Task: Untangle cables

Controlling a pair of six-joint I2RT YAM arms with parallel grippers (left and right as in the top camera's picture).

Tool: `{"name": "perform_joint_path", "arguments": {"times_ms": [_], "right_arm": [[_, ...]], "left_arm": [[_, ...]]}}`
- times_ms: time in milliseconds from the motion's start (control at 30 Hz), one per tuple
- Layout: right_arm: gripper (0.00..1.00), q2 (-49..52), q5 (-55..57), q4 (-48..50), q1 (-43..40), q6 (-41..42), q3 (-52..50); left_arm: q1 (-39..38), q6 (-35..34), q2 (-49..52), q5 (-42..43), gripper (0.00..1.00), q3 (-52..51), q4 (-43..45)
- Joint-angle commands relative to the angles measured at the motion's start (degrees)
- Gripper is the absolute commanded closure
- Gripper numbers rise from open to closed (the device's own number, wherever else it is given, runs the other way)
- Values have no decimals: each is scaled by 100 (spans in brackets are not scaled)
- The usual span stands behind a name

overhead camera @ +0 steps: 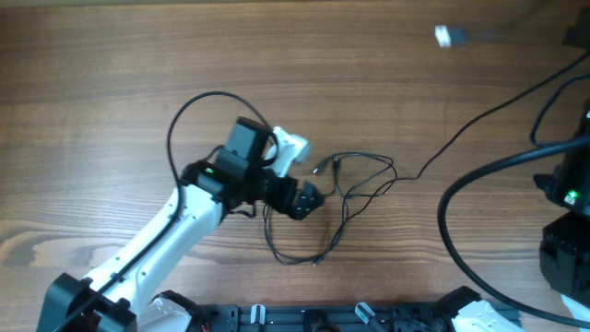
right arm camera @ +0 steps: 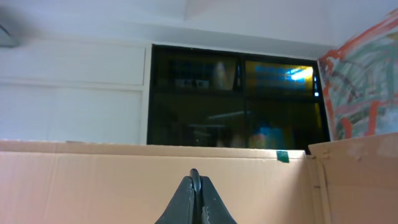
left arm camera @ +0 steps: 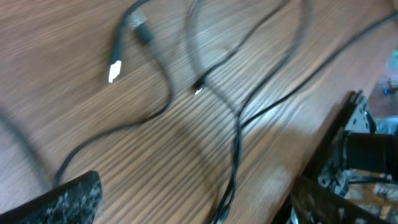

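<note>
wood-grain tabletop [overhead camera: 111, 65] fills the overhead view, with a dark rail [overhead camera: 313, 318] along the bottom edge. the left arm [overhead camera: 166, 240], white, rises from the lower left corner toward the centre of the frame. the left gripper [overhead camera: 307, 199] sits low over the table just left of centre. in the left wrist view its fingers [left arm camera: 68, 196] stand wide apart at the lower corners of the frame and hold nothing.

the cables [overhead camera: 355, 189] lie loose on the wood at the centre of the overhead view, just right of the left gripper. they form several thin, dark, overlapping loops, and one strand trails down toward the lower middle. whether the gripper touches them cannot be told. in the left wrist view the strands cross the upper and middle parts of the frame. a plug end with a bright tip [left arm camera: 115, 70] lies at the upper left, and a second plug [left arm camera: 142, 28] lies just above it.

the right arm [overhead camera: 564, 231] stands at the right edge of the overhead view. a thick black cable [overhead camera: 444, 221] curves beside it. the right gripper [right arm camera: 194, 199] points upward at a cardboard wall [right arm camera: 93, 186] and a dark window [right arm camera: 236, 99]. its fingers are pressed together on a thin dark cable.

a cable's white-tipped plug hangs over the upper right of the table.
</note>
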Motion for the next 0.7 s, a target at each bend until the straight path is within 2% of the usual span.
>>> {"name": "perform_joint_path", "arguments": {"times_ms": [0, 133, 333, 367, 400, 433, 500, 533, 600, 667], "right_arm": [[96, -68, -114, -212, -28, 487, 83], [96, -166, -326, -470, -28, 610, 83], [96, -192, -326, -857, -28, 608, 83], [96, -192, -326, -876, -28, 610, 83], [96, -195, -326, -903, -28, 610, 83], [96, -195, -326, -957, -28, 608, 83], [96, -214, -321, -1071, -28, 605, 83], [96, -234, -319, -1139, -28, 597, 83], [96, -260, -280, -1268, -28, 544, 83], [96, -260, -232, -1390, -28, 544, 83]], "left_arm": [[-634, 61, 417, -640, 2, -44, 916], [-916, 61, 1438, -835, 2, -44, 2070], [-1093, -232, 2465, -752, 3, -44, 2769], [-1099, -306, 2557, -758, 6, -44, 2835], [-1102, -483, 2605, -933, 9, -44, 2868], [-1080, -833, 2610, -1491, 17, -44, 2861], [-892, -1961, 2608, -3060, 20, -44, 2789], [-673, -2380, 2608, -3335, 20, -44, 2699], [83, -2881, 2603, -3224, 21, -44, 2380], [772, -2905, 2601, -3027, 21, -44, 2059]]}}
